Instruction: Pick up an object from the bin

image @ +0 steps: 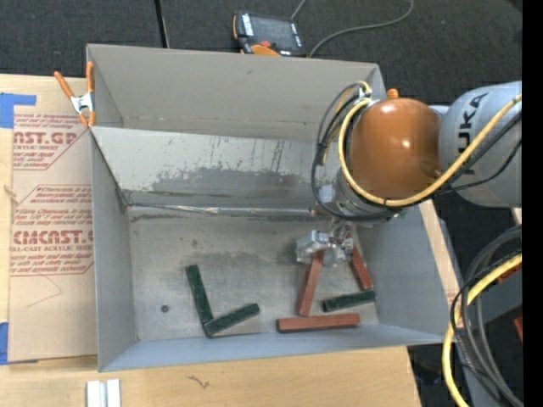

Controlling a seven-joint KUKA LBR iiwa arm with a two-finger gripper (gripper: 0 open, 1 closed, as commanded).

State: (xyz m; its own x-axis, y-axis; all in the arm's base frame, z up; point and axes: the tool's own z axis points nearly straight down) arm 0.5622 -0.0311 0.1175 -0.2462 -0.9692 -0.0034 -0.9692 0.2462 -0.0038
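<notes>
Camera view: gripper low among the red-brown sticks

On the left of the bin [110, 253] floor, two dark green sticks [198, 293] meet in an L. Moving right, a flat red-brown stick [318, 321] lies by the front wall. Above it, a slanted red-brown stick [309, 288] runs up to the gripper [327, 248], top end right at the tool. Spread or pinching? Cannot tell. Just right sit a short green stick [348, 300] and a third red-brown stick [361, 270].

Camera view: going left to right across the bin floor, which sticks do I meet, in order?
Steep dark green stick → flatter dark green stick → leaning red-brown stick → rightmost red-brown stick. Left out as overlapping: the flat red-brown stick and the short green stick.
</notes>
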